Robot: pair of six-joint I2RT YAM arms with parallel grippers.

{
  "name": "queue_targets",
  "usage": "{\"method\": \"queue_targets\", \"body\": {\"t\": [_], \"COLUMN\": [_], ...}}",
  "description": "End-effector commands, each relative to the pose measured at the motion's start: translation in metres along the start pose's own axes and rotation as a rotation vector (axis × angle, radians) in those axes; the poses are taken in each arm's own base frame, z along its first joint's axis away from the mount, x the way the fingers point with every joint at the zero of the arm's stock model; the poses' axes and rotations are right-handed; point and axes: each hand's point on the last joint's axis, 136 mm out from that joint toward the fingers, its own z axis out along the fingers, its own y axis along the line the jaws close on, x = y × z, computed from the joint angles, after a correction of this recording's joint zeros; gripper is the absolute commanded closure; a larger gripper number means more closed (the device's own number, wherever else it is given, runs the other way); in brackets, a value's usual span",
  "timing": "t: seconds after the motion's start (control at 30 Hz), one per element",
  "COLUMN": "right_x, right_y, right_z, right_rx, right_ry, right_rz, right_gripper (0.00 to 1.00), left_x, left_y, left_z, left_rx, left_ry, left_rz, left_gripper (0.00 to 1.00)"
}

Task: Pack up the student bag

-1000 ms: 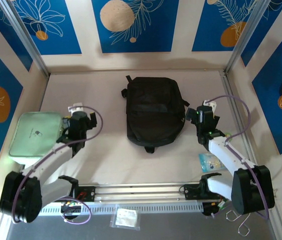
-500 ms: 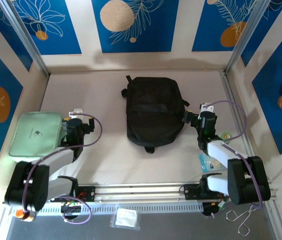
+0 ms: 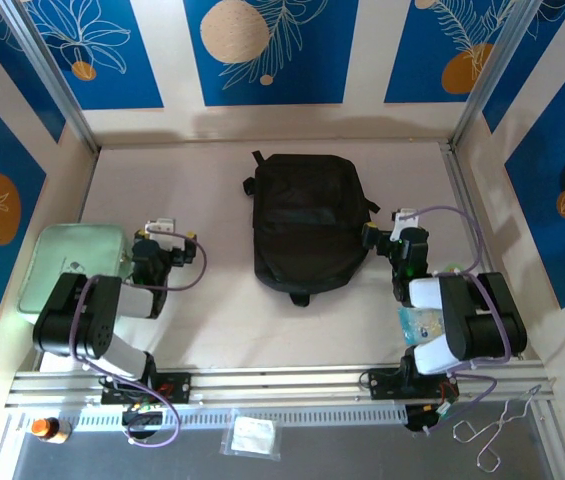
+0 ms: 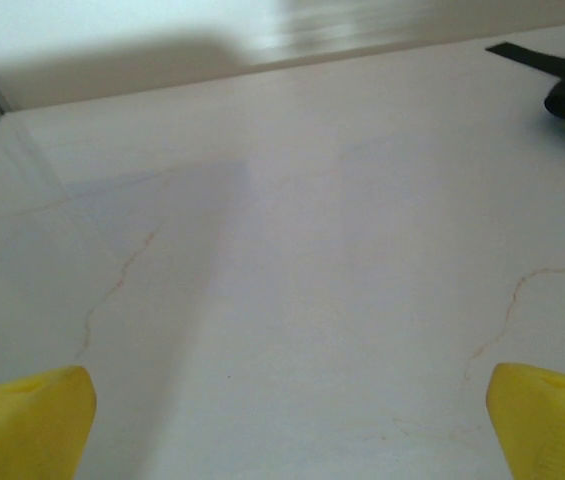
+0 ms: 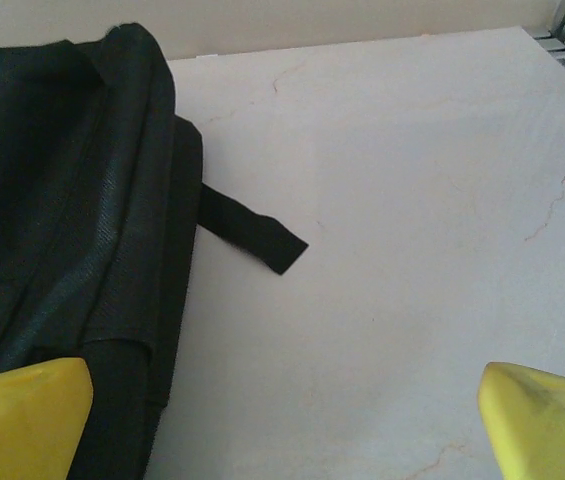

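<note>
The student bag (image 3: 307, 225), a large black backpack, lies flat in the middle of the table with its top loop toward the near edge. My left gripper (image 3: 165, 240) hovers low over bare table well to the left of it, open, its yellow fingertips (image 4: 22, 425) wide apart with nothing between them. Just off the bag's right edge sits my right gripper (image 3: 390, 238), also open and empty. In the right wrist view the bag's side (image 5: 62, 220) and a loose strap end (image 5: 257, 235) lie ahead to the left of the gripper (image 5: 287, 430).
A pale green pouch (image 3: 67, 265) lies at the left edge beside the left arm. A small blue-printed packet (image 3: 424, 322) sits under the right arm. On the near shelf are a clear packet (image 3: 252, 437), an orange bottle (image 3: 47, 428) and metal hooks (image 3: 492, 440).
Both arms have lowered their grippers a little. The grippers stayed open; the right one shifted slightly toward the bag.
</note>
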Motion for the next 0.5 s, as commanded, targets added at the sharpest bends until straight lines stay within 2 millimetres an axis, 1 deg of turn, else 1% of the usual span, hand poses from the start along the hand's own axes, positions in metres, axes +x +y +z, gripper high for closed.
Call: {"method": "queue_targets", "body": {"t": [0.0, 0.07, 0.17, 0.2, 0.33, 0.47], "right_x": [-0.016, -0.016, -0.015, -0.015, -0.014, -0.015], "right_y": [0.004, 0.003, -0.003, -0.006, -0.009, -0.009], "right_z": [0.002, 0.004, 0.012, 0.012, 0.011, 0.011], "right_rx": [-0.024, -0.015, 0.024, 0.022, 0.021, 0.022], "right_ry": [-0.085, -0.070, -0.029, -0.029, -0.023, -0.025], "right_rz": [-0.020, -0.018, 0.002, 0.016, 0.036, 0.036], "right_gripper": [0.01, 0.01, 0.01, 0.01, 0.01, 0.01], "left_x": [-0.016, -0.015, -0.013, -0.010, -0.012, -0.012], "left_y": [-0.005, -0.004, 0.004, 0.004, 0.007, 0.005], "left_z": [0.000, 0.004, 0.016, 0.018, 0.016, 0.017], "left_rx": [0.048, 0.041, -0.003, -0.001, -0.022, -0.012], "left_ry": [-0.085, -0.063, 0.007, 0.029, 0.017, 0.017], "left_rz": [-0.003, -0.003, -0.013, -0.018, -0.021, -0.014], "left_gripper": [0.01, 0.01, 0.00, 0.00, 0.00, 0.00]}}
